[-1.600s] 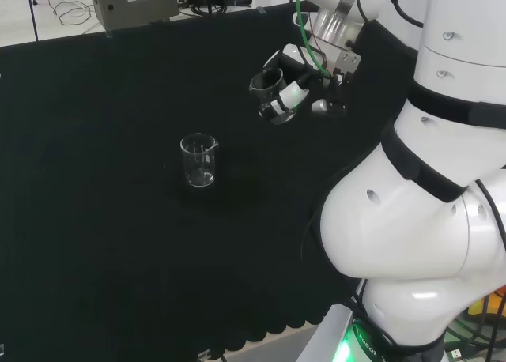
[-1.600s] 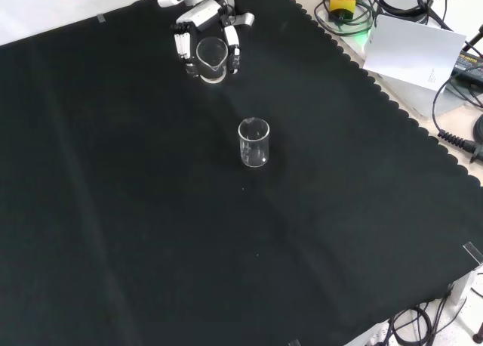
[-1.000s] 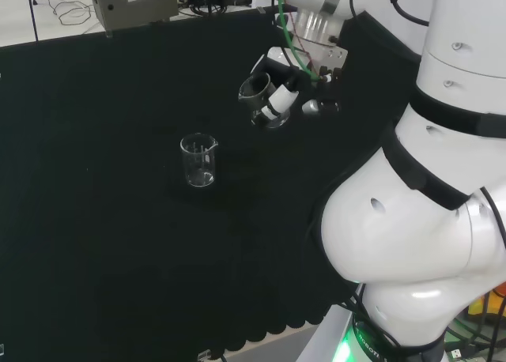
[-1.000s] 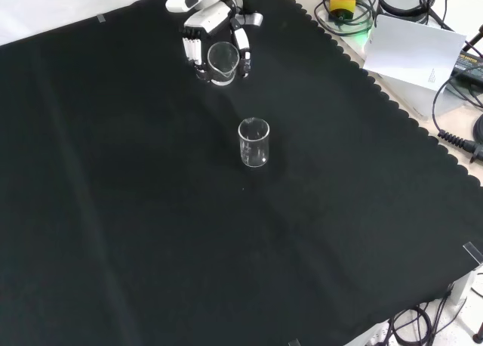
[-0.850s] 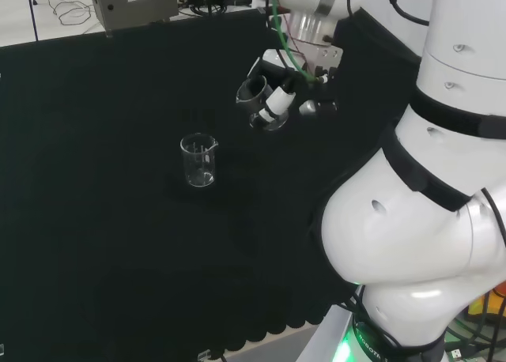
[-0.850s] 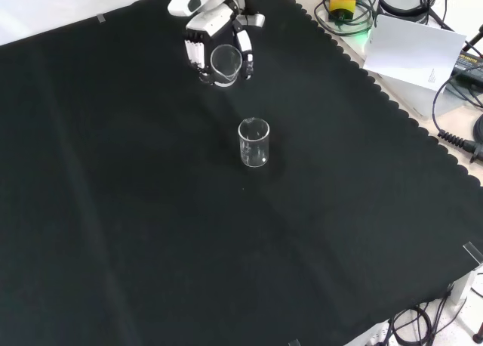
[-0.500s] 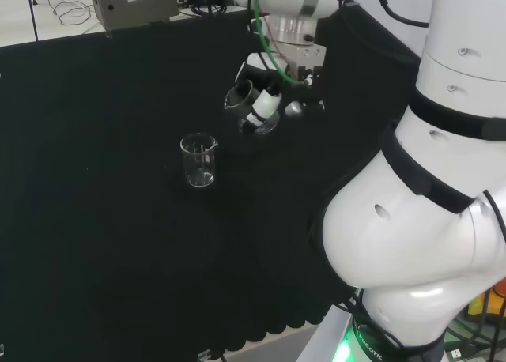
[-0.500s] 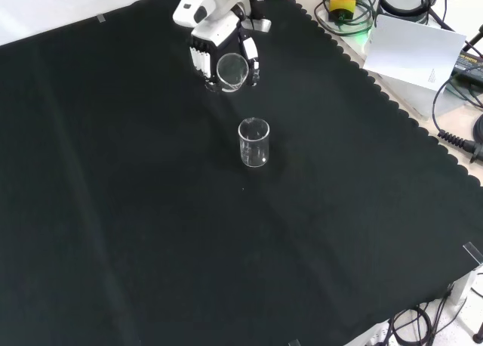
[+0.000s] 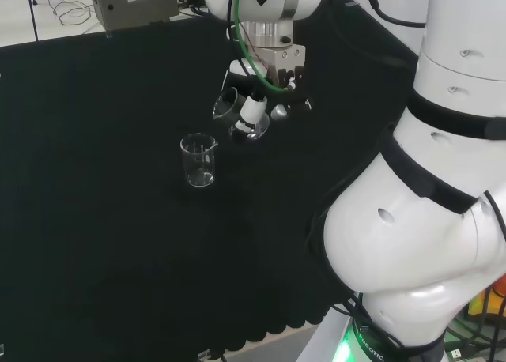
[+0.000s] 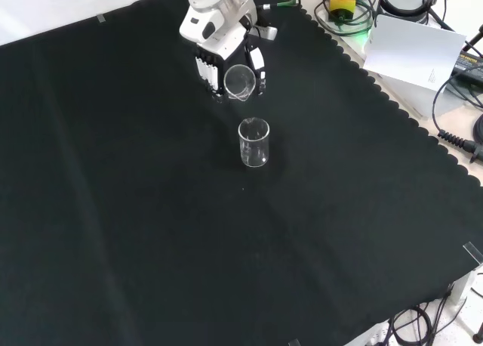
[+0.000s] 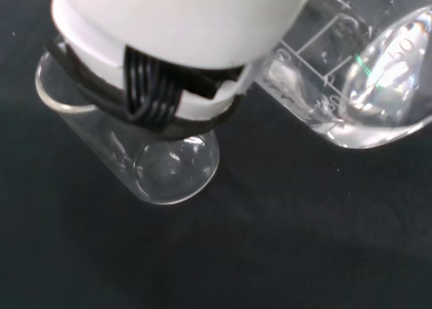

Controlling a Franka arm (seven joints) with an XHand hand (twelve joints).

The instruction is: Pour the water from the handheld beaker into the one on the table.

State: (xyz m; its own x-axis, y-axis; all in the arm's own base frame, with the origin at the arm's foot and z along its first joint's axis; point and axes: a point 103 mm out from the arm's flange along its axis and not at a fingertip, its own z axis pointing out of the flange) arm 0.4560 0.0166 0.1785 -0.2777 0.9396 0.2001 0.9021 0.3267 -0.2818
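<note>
1. From the front view, nearest me is the empty beaker (image 10: pixel 253 143) standing upright on the desk (image 10: pixel 151 248), mouth up, with bare black cloth all round it.
2. Just beyond it and higher, the handheld beaker (image 10: pixel 240 82) hangs in the air, tilted, its mouth turned toward the standing one and its long axis leaning down at it. Its lip sits a little above and behind the lower rim, not over the opening, so I judge the pour needs a short carry toward me first.
3. Behind that is the hand (image 10: pixel 219 47), its fingers (image 10: pixel 202 63) curled round the glass wall on both sides.
4. In the head view, the held beaker (image 9: pixel 241 113) lies up and right of the standing one (image 9: pixel 198 161).
</note>
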